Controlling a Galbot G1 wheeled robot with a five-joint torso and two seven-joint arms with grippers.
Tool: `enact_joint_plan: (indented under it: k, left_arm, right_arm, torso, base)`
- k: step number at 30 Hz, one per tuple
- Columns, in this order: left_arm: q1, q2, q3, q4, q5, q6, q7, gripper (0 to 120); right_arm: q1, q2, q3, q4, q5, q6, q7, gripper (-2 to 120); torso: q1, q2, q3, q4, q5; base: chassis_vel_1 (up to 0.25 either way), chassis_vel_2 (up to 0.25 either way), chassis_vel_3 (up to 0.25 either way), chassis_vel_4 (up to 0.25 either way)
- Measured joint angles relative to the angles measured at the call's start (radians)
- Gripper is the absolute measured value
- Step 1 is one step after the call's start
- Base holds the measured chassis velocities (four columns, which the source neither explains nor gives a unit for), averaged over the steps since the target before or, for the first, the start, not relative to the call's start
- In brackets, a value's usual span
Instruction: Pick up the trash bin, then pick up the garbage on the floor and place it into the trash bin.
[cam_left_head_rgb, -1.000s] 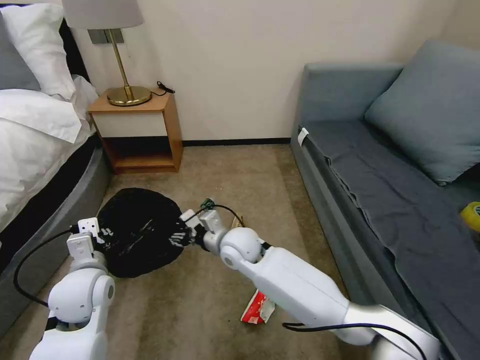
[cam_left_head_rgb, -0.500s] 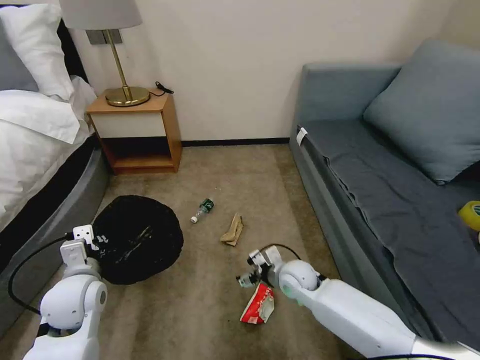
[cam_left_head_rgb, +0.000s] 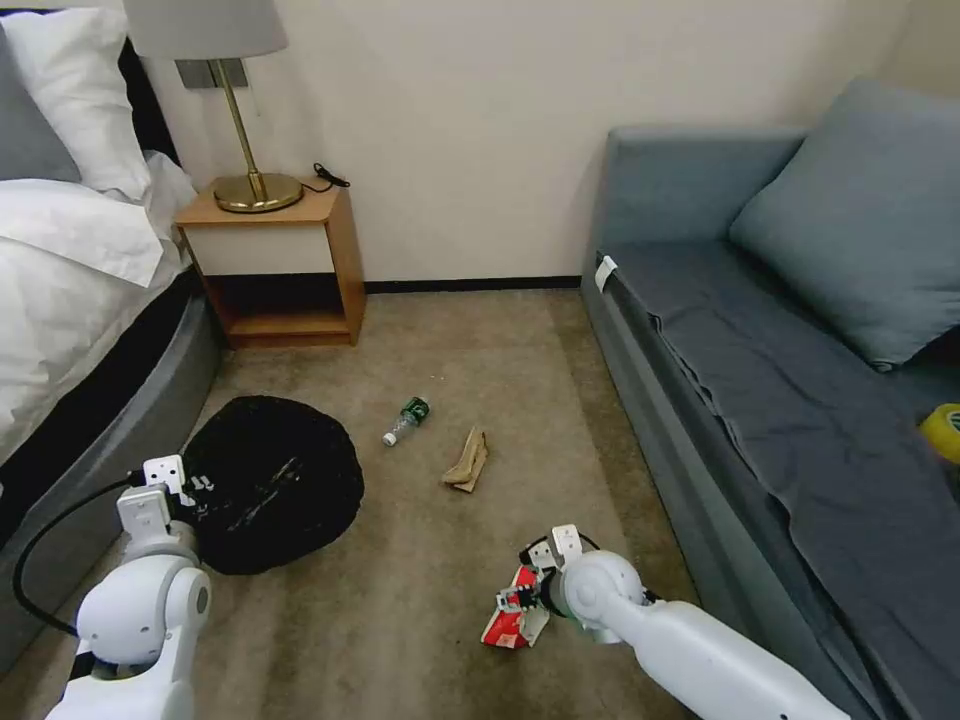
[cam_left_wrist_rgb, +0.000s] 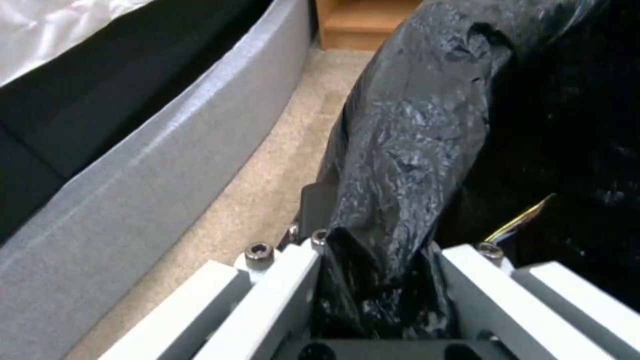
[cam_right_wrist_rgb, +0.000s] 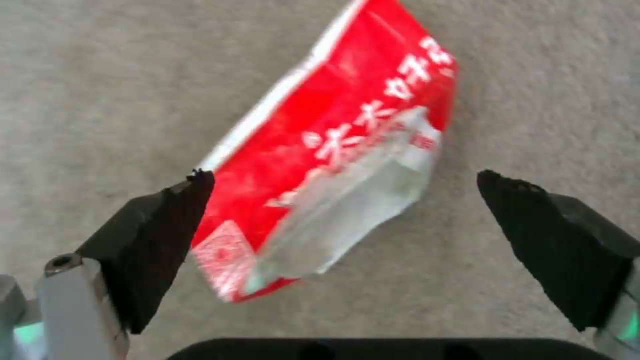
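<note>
Holds the bin (cam_left_head_rgb: 270, 485) by its bag rim on the floor beside the bed (cam_left_head_rgb: 80, 330), left gripper (cam_left_wrist_rgb: 380, 280) clamped on the black plastic. Hovers right gripper (cam_right_wrist_rgb: 347, 220) over the carton (cam_right_wrist_rgb: 333, 165), jaws wide apart either side; next calls for lowering and closing. Has dropped nearer the carton than half a second ago.

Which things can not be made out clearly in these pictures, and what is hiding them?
- Trash bin: head view, the black bag covers its body.
- Bin contents: left wrist view, only a thin yellow strip shows in dark folds.
- Left tool: the bag hides the contact of its fingers.
- Red-and-white carton: head view, the right tool covers part of it.
- Yellow tape roll: head view, cut by the picture edge.
</note>
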Motion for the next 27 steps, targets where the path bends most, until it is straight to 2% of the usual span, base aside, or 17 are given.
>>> enact_joint_plan:
  k: [4,15,27]
  left_arm:
    - [0.0,-0.002,0.0,0.002,0.001,0.0,0.0,2]
    - [-0.001,-0.008,0.001,0.01,0.003,-0.012,0.023,2]
    - [-0.003,-0.008,0.003,0.02,0.004,-0.019,0.023,2]
  right_arm:
    - [-0.007,0.013,0.008,-0.024,-0.001,0.0,-0.007,100]
    - [-0.012,0.077,0.024,-0.117,-0.08,0.001,-0.146,100]
    - [-0.013,0.105,0.024,-0.169,-0.134,0.013,-0.198,99]
  torso:
    - [0.0,0.0,0.0,0.0001,0.0001]
    - [0.0,0.0,0.0,0.0,0.0]
    - [0.0,0.0,0.0,0.0001,0.0]
  base:
    - [0.0,0.0,0.0,0.0]
    - [0.0,0.0,0.0,0.0]
    - [0.0,0.0,0.0,0.0]
